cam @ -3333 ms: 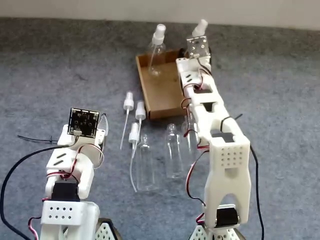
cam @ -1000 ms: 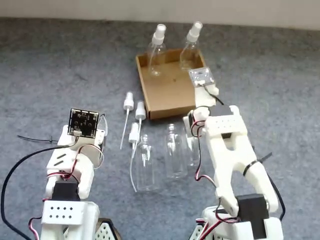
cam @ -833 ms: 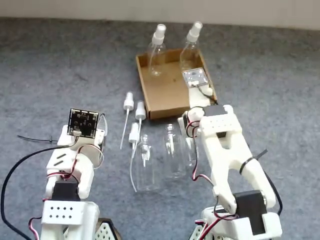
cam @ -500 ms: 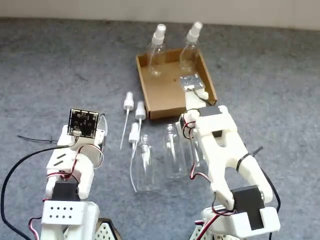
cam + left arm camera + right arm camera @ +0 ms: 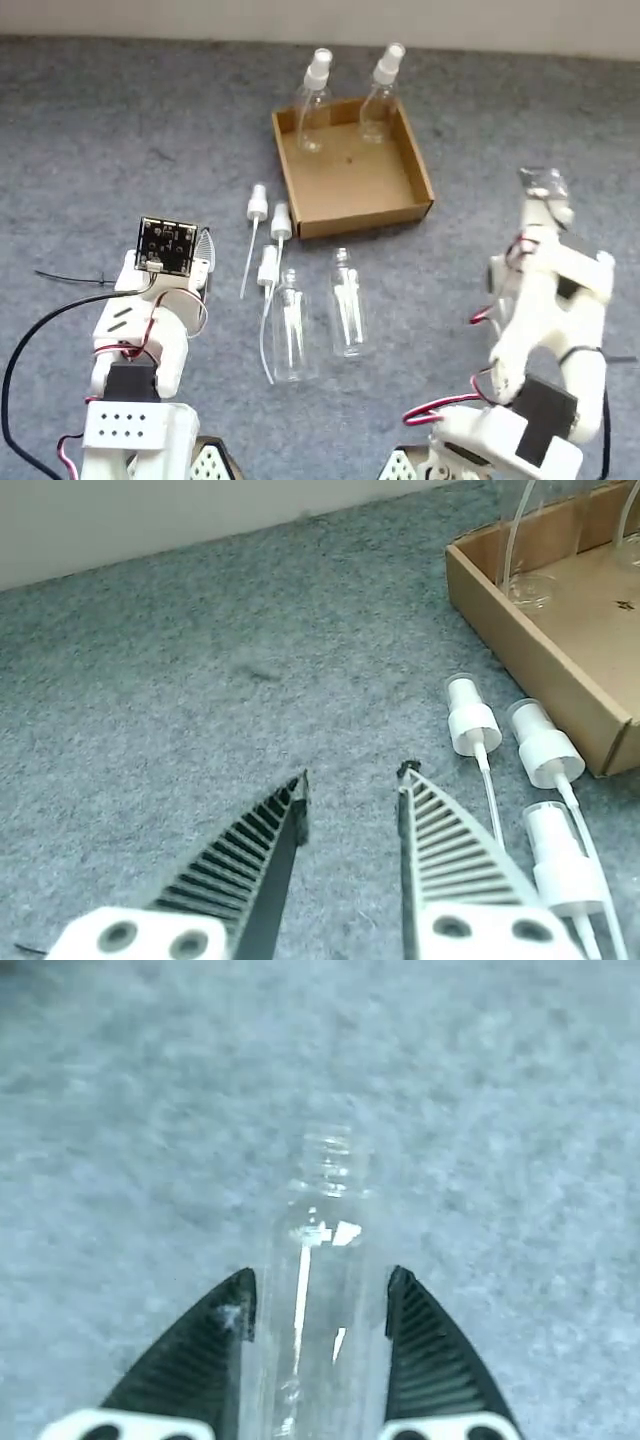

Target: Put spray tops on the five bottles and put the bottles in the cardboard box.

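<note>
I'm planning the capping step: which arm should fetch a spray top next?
Left, probably: the left gripper has open fingers near the three loose spray tops, while the right gripper is shut on an uncapped bottle.

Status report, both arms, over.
Left gripper open, by loose spray tops. Right gripper shut on uncapped bottle. Two capped bottles in cardboard box. Nothing in the way.

Small robotics lab or hobby bench: grey carpet-like tabletop (image 5: 120, 120), plain pale wall (image 5: 150, 15) far, loose black wire (image 5: 70, 277) near left.
</note>
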You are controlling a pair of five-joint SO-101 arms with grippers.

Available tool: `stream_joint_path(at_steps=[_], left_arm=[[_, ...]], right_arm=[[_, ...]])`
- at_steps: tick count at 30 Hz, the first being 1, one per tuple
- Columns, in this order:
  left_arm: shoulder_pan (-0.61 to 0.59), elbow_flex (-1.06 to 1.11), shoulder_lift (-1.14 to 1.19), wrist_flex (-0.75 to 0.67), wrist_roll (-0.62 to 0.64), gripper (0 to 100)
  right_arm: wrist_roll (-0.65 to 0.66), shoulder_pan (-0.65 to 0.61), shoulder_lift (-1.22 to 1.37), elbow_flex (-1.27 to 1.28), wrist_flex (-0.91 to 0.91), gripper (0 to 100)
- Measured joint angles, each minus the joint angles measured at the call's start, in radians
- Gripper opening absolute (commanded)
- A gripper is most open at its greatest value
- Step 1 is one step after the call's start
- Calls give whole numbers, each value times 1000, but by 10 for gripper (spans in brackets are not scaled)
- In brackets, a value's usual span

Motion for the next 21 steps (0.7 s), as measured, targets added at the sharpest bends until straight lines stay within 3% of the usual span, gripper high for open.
stream_joint_path(at_steps=[4, 8, 13, 21], left_arm=[[0, 0, 0, 0, 0, 140], [0, 0, 0, 0, 0, 140], [0, 0, 0, 0, 0, 140], [0, 0, 0, 0, 0, 140]], right_arm=[[78, 104, 0, 0, 0, 27], [89, 121, 0, 0, 0, 34], [89, 121, 0, 0, 0, 159], [-20, 84, 0, 2, 0, 204]])
